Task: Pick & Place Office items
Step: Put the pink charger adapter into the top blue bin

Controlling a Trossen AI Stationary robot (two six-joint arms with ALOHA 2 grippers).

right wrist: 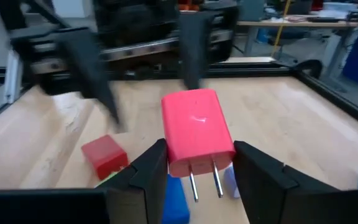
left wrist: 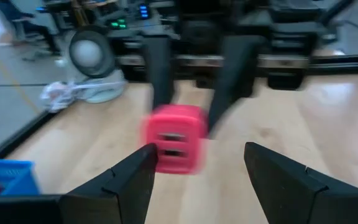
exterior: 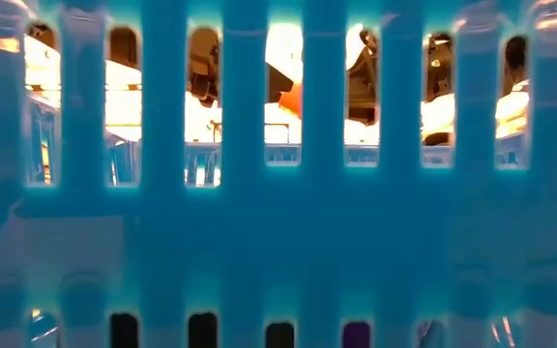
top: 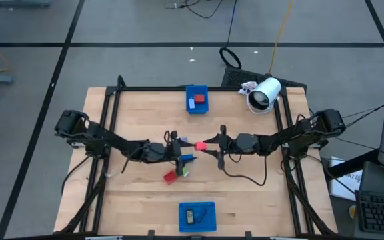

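Observation:
A red plug block with two metal prongs (right wrist: 197, 132) sits between the fingers of my right gripper (right wrist: 201, 165), which is shut on it near the table's middle (top: 201, 145). My left gripper (left wrist: 197, 168) faces it from the table's left (top: 181, 148), open, with its fingertips just short of the red plug (left wrist: 173, 138). Whether it touches the plug, I cannot tell. A red block (top: 171, 176), a blue piece (top: 187, 159) and a green bit (top: 182, 172) lie on the wood below the two grippers. My right gripper pinches the red plug by the two side faces of its body (right wrist: 169, 155), one finger on each side. The fingers come from the table's right, slanting slightly down. The plug appears lifted clear of the wood, with its prongs (right wrist: 204, 180) pointing back toward the wrist.
A blue tray (top: 196, 105) at the far edge holds a red piece and a pale one. A second blue tray (top: 209, 217) at the near edge holds dark pieces, and its slotted wall (exterior: 278, 222) fills the low view. A white cylindrical device (top: 265, 93) lies at the far right.

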